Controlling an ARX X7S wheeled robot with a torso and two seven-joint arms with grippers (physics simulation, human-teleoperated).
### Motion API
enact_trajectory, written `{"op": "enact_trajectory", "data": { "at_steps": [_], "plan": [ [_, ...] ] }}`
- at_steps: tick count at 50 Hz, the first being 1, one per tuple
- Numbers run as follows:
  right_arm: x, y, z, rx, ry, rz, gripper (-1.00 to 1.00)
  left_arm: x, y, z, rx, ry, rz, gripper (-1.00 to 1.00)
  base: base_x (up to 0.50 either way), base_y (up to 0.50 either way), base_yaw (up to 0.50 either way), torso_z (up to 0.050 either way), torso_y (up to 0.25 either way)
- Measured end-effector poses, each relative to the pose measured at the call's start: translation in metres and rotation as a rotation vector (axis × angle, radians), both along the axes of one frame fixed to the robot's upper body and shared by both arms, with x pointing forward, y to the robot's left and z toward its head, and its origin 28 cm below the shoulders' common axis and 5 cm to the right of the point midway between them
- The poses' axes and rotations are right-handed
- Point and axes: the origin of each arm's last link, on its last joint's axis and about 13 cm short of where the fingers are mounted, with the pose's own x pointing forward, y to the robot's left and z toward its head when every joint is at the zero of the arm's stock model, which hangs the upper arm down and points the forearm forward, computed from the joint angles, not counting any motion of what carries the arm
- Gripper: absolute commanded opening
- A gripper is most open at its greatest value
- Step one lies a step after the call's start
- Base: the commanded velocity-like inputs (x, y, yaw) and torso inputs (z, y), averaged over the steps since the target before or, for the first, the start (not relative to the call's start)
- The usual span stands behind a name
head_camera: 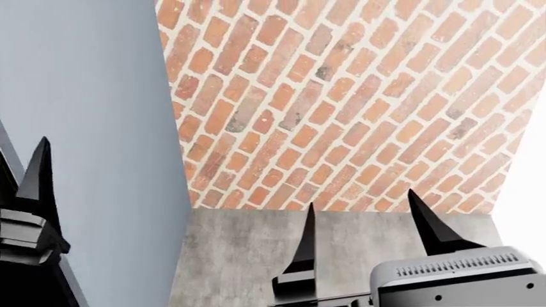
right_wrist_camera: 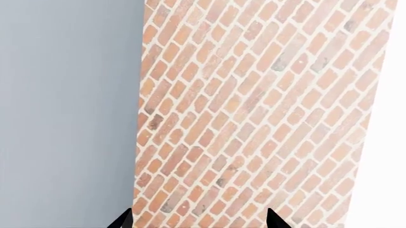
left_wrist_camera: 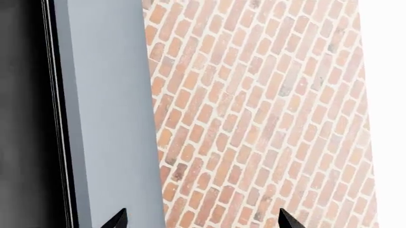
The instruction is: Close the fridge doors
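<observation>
The fridge doors do not clearly show. A dark glossy surface [left_wrist_camera: 22, 104] with a thin black edge borders the grey-blue panel in the left wrist view; I cannot tell whether it is a door. My left gripper [left_wrist_camera: 201, 219] is open, its black fingertips wide apart and holding nothing, facing the panel's edge and the brick wall. At the head view's lower left, one of the left gripper's fingers [head_camera: 38, 173] stands against the panel. My right gripper [head_camera: 367, 220] is open and empty, pointing at the brick wall; in its own view the right gripper [right_wrist_camera: 199, 219] shows only its fingertips.
A tall grey-blue panel [head_camera: 85, 128] stands on the left, close to my left arm. A red brick wall [head_camera: 341, 96] fills the middle. A grey stone-like surface [head_camera: 247, 256] lies below the wall. A bright white area [head_camera: 530, 204] bounds the right.
</observation>
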Motion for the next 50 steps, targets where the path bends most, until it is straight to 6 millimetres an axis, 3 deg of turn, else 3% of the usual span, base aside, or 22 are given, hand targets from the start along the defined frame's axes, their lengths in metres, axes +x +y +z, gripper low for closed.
{"op": "enact_trajectory", "data": {
  "at_steps": [28,50],
  "plan": [
    [0.001,0.003,-0.004,0.016,0.003,0.004,1.00,0.058,0.072,0.046,-0.030,-0.033,0.490,1.00,0.00,0.00,0.00,0.000,0.000],
    [0.000,0.002,-0.004,0.017,0.003,0.005,1.00,0.098,0.111,0.061,-0.083,-0.020,0.716,1.00,0.00,0.00,0.00,0.000,0.000]
  ]
}}
